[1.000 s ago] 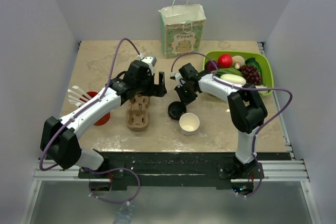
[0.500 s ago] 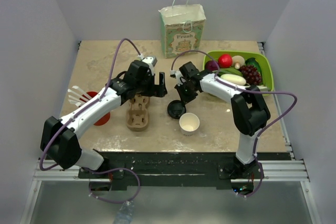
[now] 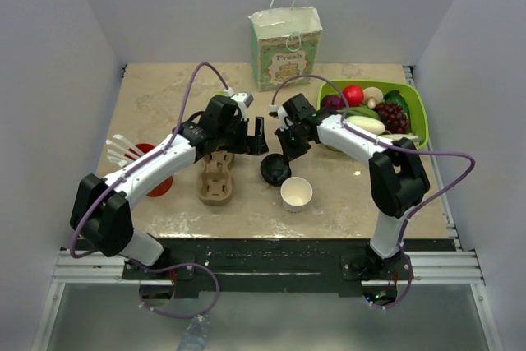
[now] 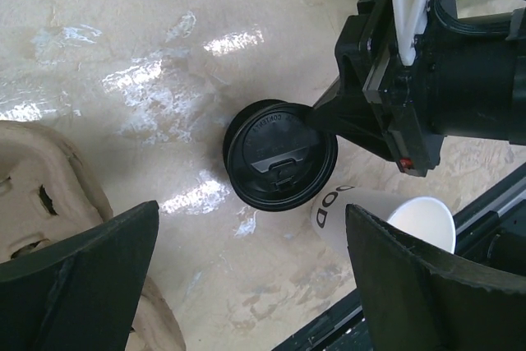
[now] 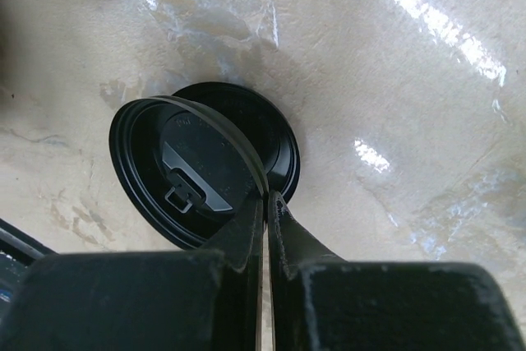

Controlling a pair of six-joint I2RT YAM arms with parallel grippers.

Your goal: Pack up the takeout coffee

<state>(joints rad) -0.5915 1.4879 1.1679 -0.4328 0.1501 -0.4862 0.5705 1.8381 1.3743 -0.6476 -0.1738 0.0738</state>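
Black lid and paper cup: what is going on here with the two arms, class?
The right gripper pinches the rim of the black lid, which is tilted up off a second black lid on the table next to the open white cup. The left gripper hangs open nearby, holding nothing. The cup has no lid yet and stands outside the cardboard carrier.

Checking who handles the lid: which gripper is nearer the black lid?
Right. The right gripper pinches the rim of the black lid; the left gripper hovers open, apart from it.
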